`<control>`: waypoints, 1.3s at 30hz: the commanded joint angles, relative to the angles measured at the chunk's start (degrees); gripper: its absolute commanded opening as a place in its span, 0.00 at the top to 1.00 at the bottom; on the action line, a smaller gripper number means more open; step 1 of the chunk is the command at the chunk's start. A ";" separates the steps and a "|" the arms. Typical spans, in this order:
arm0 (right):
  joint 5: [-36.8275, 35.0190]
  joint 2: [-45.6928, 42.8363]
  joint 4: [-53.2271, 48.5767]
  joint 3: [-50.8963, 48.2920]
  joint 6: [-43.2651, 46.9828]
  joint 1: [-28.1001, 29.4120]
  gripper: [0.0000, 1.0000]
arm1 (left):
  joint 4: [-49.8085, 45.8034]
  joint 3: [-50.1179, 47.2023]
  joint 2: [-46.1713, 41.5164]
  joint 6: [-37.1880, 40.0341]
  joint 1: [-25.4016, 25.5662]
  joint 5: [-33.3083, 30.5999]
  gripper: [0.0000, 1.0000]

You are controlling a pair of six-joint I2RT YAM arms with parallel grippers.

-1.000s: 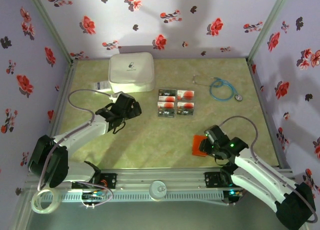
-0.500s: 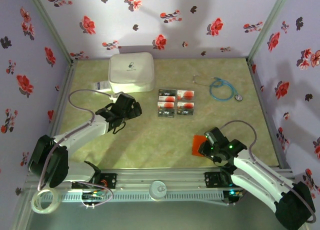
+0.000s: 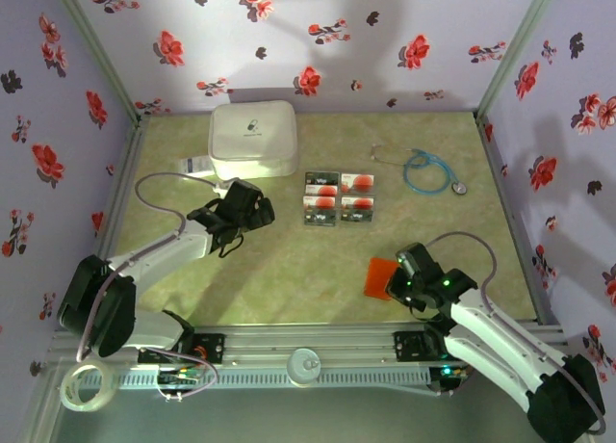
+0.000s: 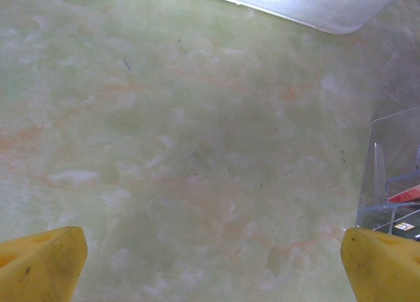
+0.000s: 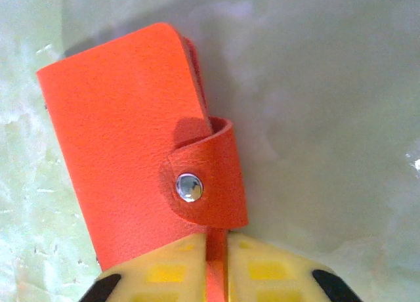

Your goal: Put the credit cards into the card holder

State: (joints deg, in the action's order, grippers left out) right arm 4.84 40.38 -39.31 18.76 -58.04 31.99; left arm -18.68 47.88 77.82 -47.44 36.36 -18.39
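The orange-red card holder [image 3: 379,275] lies near the front right of the table, snapped closed by a strap with a silver stud [image 5: 189,186]. My right gripper [image 5: 216,262] is shut on the holder's near edge [image 5: 125,144], yellow fingers pinching it. Several credit cards [image 3: 338,197] lie in a block at the table's middle, dark and white with red blobs. My left gripper [image 3: 252,207] hovers just left of the cards, open wide, its yellow fingertips [image 4: 42,266] at the left wrist view's bottom corners with bare table between. A clear sleeve edge with a card [image 4: 394,184] shows at the right of that view.
A big white rounded case [image 3: 253,137] stands at the back left with a white label [image 3: 194,165] beside it. A teal stethoscope [image 3: 423,169] lies at the back right. Flowered walls close in the table on three sides.
My right gripper has closed from half open onto the card holder's edge and shifted slightly. The left arm has barely moved.
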 commanded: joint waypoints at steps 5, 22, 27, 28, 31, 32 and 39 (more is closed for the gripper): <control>3.23 -0.08 5.76 1.65 1.40 -2.01 1.00 | 0.13 -0.59 -0.14 1.43 -0.06 0.16 0.00; 23.54 27.68 42.97 24.99 -1.64 0.62 1.00 | 21.17 -9.49 -10.69 -7.20 -7.62 27.97 0.00; 24.35 34.33 50.55 29.93 -5.06 3.17 1.00 | 28.83 -12.25 -13.36 -11.89 -8.95 31.07 0.00; 24.34 35.51 51.77 30.76 -5.68 3.69 1.00 | 30.49 -12.83 -13.65 -13.15 -9.16 31.35 0.00; 24.78 38.26 55.46 32.06 -7.88 4.92 1.00 | 35.66 -14.44 -13.71 -16.18 -9.87 31.88 0.00; 24.86 38.90 56.84 32.15 -8.73 5.38 1.00 | 37.23 -14.88 -13.53 -17.08 -10.03 32.01 0.00; 25.23 41.75 63.14 32.30 -12.33 7.51 1.00 | 48.24 -16.51 -9.93 -22.34 -10.78 33.05 0.06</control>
State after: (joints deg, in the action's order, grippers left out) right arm 28.82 81.54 18.15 49.36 -67.83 38.79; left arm 21.74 31.94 66.37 -66.08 26.13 13.04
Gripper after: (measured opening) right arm 0.063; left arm 0.945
